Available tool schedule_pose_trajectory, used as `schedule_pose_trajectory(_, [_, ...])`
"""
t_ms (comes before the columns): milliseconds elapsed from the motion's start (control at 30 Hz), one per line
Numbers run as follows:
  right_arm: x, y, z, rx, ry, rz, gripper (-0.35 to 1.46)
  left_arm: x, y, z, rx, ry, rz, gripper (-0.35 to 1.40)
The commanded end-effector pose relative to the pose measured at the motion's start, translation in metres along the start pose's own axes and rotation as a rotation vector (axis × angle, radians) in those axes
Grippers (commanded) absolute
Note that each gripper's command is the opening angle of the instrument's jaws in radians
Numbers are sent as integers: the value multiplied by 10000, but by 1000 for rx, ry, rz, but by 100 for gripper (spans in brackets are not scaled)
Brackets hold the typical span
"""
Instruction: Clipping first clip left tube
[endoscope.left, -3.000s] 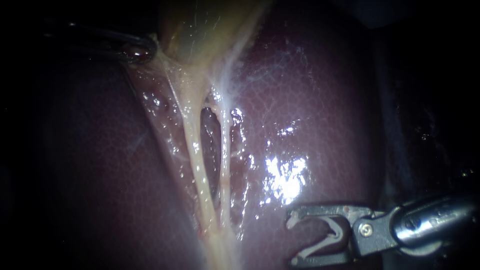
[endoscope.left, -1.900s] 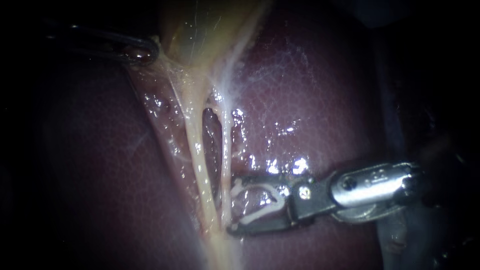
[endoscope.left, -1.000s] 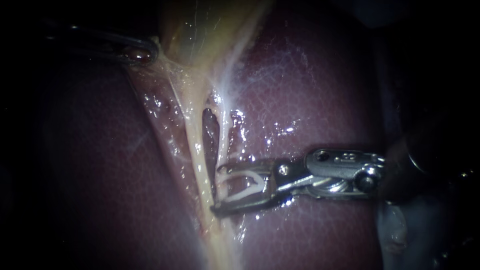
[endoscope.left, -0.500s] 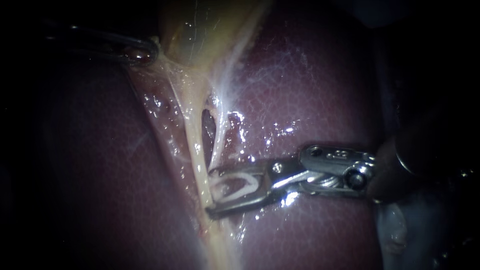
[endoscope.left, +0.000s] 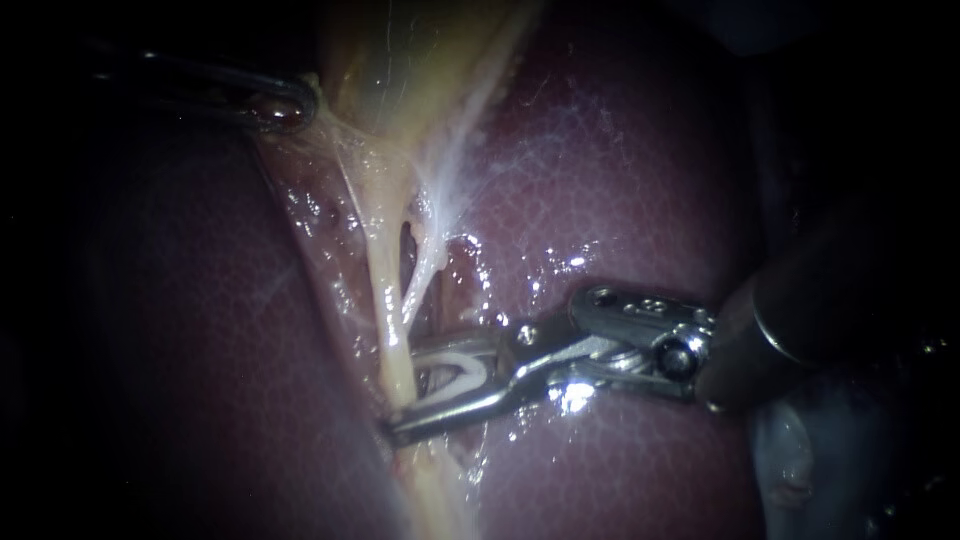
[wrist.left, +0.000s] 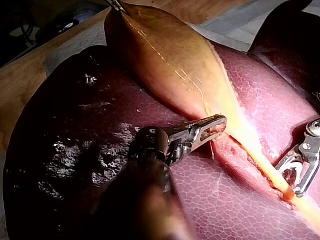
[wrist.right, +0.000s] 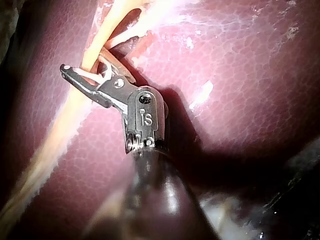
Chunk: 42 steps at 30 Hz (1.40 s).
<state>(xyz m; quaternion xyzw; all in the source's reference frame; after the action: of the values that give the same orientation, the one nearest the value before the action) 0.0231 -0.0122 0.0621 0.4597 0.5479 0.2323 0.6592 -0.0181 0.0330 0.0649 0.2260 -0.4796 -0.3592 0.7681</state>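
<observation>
Wooden bench (wrist.left: 25, 95) shows past the organ in the left wrist view only; liver (endoscope.left: 620, 200) fills the endoscope view, dark red and wet; gallbladder (endoscope.left: 400, 60) yellowish at 12 o'clock, its neck gripped in the closed jaws of the left instrument (endoscope.left: 285, 105) at 10 o'clock and pulled taut. Left tube (endoscope.left: 385, 300) runs from 12 to 6 o'clock, the thinner right tube (endoscope.left: 425, 275) just beside it. Right instrument (endoscope.left: 405, 390), shaft from 3 o'clock, jaws apart and carrying an open white clip (endoscope.left: 465, 370), a leg along each jaw; left tube lies in the gap, not visibly pinched. Judgement: tube soft, slick, thin, stretched; likely to tear under sideways drag; best taken squarely across its bare stretch. Unclear: far jaw tip behind the tube; whether the right tube also sits in the gap; left shaft lost in dark.
</observation>
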Motion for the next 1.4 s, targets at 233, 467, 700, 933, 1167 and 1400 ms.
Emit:
schedule_pose_trajectory(233, [-3,-2,-8,17,-8,19,46,1,0,0,0,0,0,-35])
schedule_pose_trajectory(467, [-13,-4,-41,-81,-61,20,46,1,0,-1,0,0,1,-35])
schedule_pose_trajectory(700, [-12,-11,-60,-97,-75,-1,48,1,0,-2,0,0,1,-35])
schedule_pose_trajectory(933, [11,-34,-70,-88,-72,-16,47,1,0,-2,0,0,1,-35])
schedule_pose_trajectory(1167, [24,-43,-57,-85,-54,-23,47,1,0,-2,0,0,1,-35])
schedule_pose_trajectory(1400, [20,-30,-44,-87,-49,-26,48,1,0,-2,0,0,1,-35])
